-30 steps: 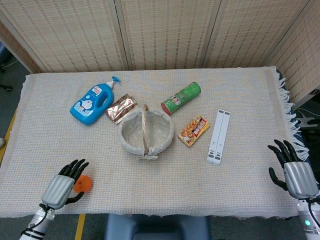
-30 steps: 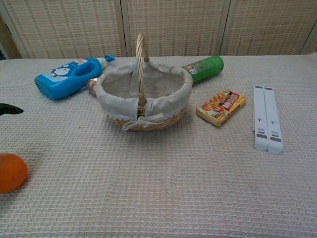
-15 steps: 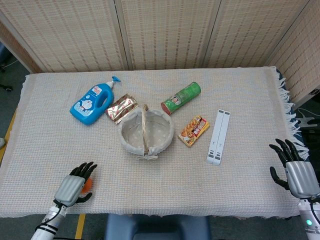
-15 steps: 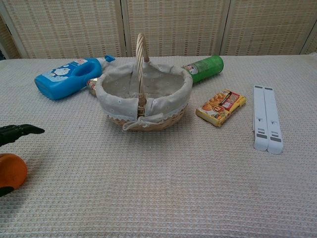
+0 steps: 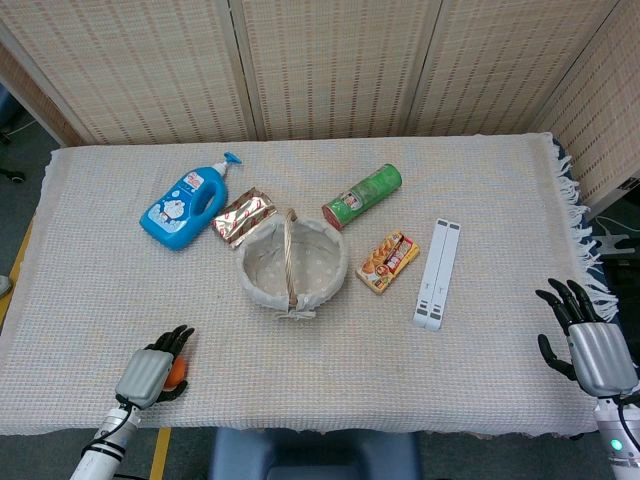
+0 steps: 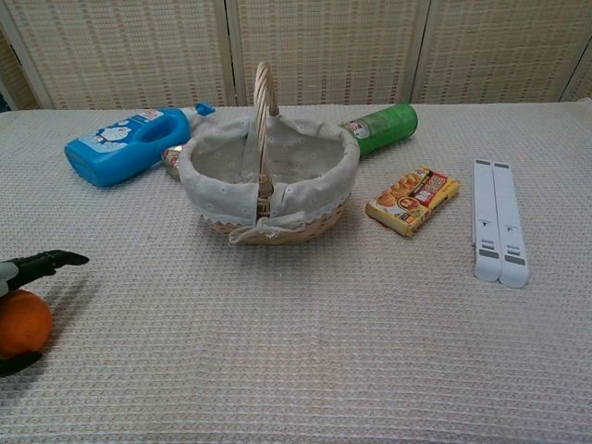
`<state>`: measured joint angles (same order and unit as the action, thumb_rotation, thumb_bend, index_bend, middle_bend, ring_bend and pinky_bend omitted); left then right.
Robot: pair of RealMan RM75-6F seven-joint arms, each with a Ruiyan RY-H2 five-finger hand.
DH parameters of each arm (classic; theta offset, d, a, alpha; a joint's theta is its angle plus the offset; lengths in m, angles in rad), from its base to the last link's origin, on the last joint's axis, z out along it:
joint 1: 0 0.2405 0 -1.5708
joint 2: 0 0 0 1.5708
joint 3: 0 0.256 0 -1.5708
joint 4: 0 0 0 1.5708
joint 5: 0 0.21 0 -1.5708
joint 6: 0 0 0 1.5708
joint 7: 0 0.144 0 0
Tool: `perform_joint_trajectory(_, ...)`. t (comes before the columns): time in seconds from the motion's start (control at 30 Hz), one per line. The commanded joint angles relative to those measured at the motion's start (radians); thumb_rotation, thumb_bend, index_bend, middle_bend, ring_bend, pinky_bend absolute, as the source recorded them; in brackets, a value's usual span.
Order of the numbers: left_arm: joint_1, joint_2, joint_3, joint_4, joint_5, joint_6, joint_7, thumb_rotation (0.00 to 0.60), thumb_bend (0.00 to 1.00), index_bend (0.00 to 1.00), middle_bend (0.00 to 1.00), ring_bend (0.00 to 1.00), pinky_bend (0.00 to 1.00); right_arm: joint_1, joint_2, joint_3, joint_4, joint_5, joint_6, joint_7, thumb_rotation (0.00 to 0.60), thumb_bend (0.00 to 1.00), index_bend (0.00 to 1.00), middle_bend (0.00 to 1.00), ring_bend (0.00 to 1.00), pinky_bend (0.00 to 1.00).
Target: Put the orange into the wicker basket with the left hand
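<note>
My left hand [image 5: 150, 372] is low at the near left edge of the bench [image 5: 90, 260], palm down, and its fingers are curled around the orange [image 5: 176, 374], which I hold from above. In the chest view the orange [image 6: 22, 323] shows at the left edge with one dark finger [image 6: 48, 262] reaching over it and another under it, so the fruit is enclosed from both sides; I cannot tell if it touches the cloth or is a little above it. The wicker basket [image 5: 292, 262] is well apart from this hand, ahead of it and to its right, near the middle of the bench. It stands upright with its handle across the top, and the pale cloth lining inside it holds nothing that I can see in either view. Beyond the basket lie a blue bottle [image 5: 186, 206], a shiny snack bag [image 5: 242, 216] just beside the basket rim, and a green can [image 5: 361, 196] on its side. To the right of the basket are a small snack pack [image 5: 387, 262] and a white folded stand [image 5: 437, 273]. My right hand [image 5: 590, 342] is at the near right edge of the bench, released, with the fingers spread apart and holding nothing.
</note>
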<state>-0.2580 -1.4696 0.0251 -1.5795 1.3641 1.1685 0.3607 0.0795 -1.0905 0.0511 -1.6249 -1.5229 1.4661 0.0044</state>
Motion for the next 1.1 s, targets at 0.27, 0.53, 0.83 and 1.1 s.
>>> perform_joint_trajectory(0.27, 0.004, -0.036, -0.022, 0.031, 0.004, 0.049, 0.005, 0.600, 0.35, 0.30, 0.29, 0.35, 0.71, -0.001, 0.000, -0.002, 0.001, -0.004, 0.002, 0.002, 0.600, 0.35, 0.15, 0.05, 0.00, 0.46)
perform_joint_trajectory(0.53, -0.014, -0.053, -0.083, 0.031, 0.062, 0.137, -0.004, 0.600, 0.39, 0.53, 0.39, 0.44, 0.79, -0.001, 0.002, -0.005, -0.001, -0.008, 0.002, 0.005, 0.600, 0.35, 0.15, 0.05, 0.00, 0.46)
perform_joint_trajectory(0.83, -0.118, -0.015, -0.230, -0.026, 0.039, 0.125, 0.055, 0.600, 0.55, 0.56, 0.42, 0.45, 0.80, -0.001, 0.009, -0.011, -0.001, -0.016, 0.001, 0.015, 0.600, 0.35, 0.15, 0.05, 0.00, 0.46)
perform_joint_trajectory(1.1, -0.240, -0.016, -0.344, -0.035, -0.008, 0.082, 0.133, 0.600, 0.58, 0.56, 0.43, 0.47, 0.81, -0.001, 0.012, -0.012, 0.001, -0.020, 0.003, 0.022, 0.600, 0.35, 0.16, 0.05, 0.00, 0.46)
